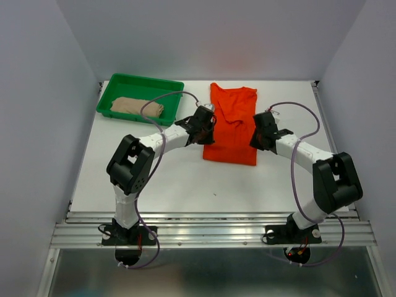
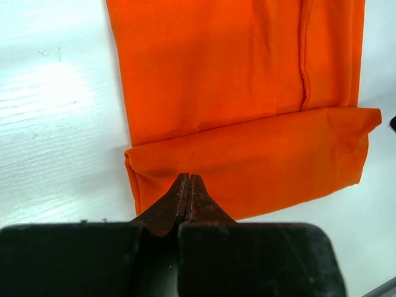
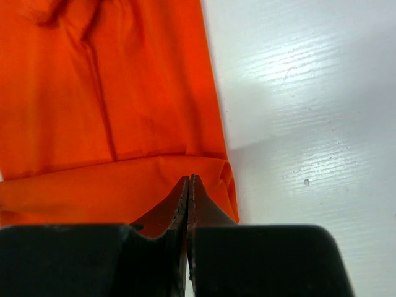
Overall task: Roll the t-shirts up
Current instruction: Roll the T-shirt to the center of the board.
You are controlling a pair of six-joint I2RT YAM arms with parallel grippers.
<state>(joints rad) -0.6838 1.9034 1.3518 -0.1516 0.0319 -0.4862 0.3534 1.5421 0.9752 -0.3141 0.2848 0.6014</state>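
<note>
Orange t-shirt [image 1: 232, 124] flat mid-table, near hem turned over once, so roll looks barely begun. Left gripper [image 2: 187, 179] & right gripper [image 3: 189, 179] clamped shut, tips at fold; pinching cloth? can't tell. Next prob: turn both sides fwd evenly. Beige t-shirt [image 1: 136, 107] bundled in tray [image 1: 145, 80].

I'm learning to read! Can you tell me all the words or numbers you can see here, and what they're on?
There are no words, numbers or signs to read in any view.
orange t-shirt: plain, no print.
beige t-shirt: plain, no print.
green tray: no label showing.
table: bare white, nothing written.
robot arms: any marking is too small to tell.
</note>
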